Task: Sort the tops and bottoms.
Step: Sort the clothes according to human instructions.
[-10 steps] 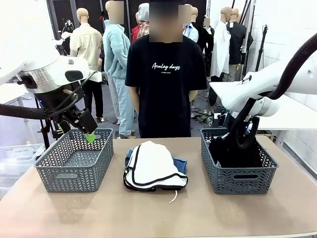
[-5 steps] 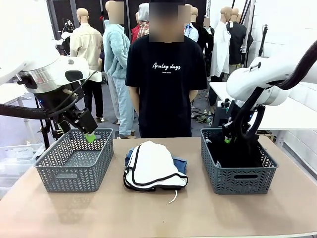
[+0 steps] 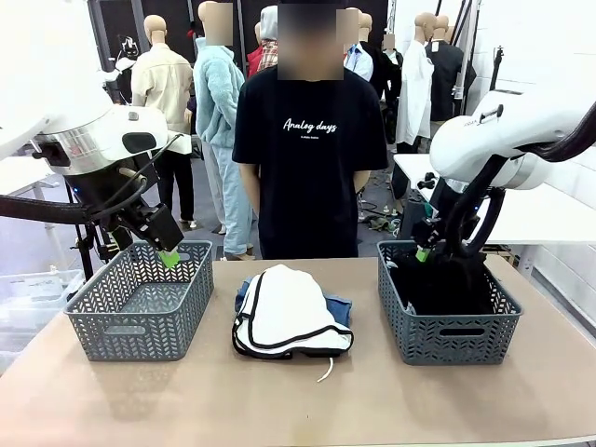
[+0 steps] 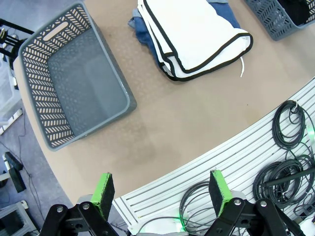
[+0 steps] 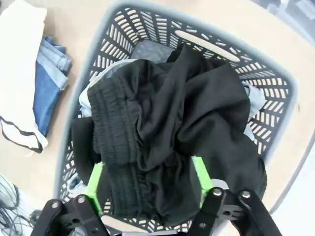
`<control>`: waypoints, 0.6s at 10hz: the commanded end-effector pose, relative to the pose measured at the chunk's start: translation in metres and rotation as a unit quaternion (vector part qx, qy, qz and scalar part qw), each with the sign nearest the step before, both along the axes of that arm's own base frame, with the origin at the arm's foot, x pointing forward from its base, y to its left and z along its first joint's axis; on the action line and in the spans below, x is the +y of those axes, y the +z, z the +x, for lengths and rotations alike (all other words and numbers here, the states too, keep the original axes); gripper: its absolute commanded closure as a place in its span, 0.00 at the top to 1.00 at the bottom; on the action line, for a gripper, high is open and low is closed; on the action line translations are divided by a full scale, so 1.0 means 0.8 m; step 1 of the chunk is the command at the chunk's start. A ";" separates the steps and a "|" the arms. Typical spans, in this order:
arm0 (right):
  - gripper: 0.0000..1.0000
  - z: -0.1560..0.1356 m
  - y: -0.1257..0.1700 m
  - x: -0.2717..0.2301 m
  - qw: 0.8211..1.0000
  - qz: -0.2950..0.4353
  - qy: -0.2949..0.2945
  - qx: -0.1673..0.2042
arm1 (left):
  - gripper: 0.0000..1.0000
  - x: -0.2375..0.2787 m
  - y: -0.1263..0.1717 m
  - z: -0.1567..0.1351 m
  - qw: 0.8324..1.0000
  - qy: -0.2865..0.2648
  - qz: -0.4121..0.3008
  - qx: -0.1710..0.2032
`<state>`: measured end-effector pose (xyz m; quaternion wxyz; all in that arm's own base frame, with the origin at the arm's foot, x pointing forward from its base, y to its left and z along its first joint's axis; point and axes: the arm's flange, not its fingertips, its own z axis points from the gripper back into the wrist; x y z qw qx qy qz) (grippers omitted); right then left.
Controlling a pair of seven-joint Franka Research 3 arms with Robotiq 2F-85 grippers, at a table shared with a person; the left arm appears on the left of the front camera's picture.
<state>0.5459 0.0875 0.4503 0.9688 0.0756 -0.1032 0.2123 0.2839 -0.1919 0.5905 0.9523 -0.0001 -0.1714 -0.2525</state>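
Right pincer point(image 3: 424, 253) hangs above basket point(image 3: 447, 337) on tan table point(image 3: 298, 400).

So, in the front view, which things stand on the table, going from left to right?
On the table: left grey basket → white top with black trim → right grey basket, which holds black clothing.

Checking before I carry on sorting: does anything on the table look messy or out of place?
Nothing damaged. The black garment lies crumpled in a heap in the right basket, and a loose white cord trails from the white top onto the table.
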 end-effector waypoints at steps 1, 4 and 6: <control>1.00 -0.011 -0.002 0.002 1.000 -0.009 -0.014 -0.013 | 1.00 0.002 -0.001 -0.001 1.000 0.007 0.000 -0.001; 1.00 -0.005 -0.004 0.003 1.000 0.002 -0.019 -0.003 | 1.00 0.002 -0.001 -0.001 1.000 0.007 0.000 -0.001; 1.00 -0.004 0.004 0.000 1.000 0.000 -0.001 -0.007 | 1.00 0.002 -0.001 -0.001 1.000 0.007 0.000 -0.001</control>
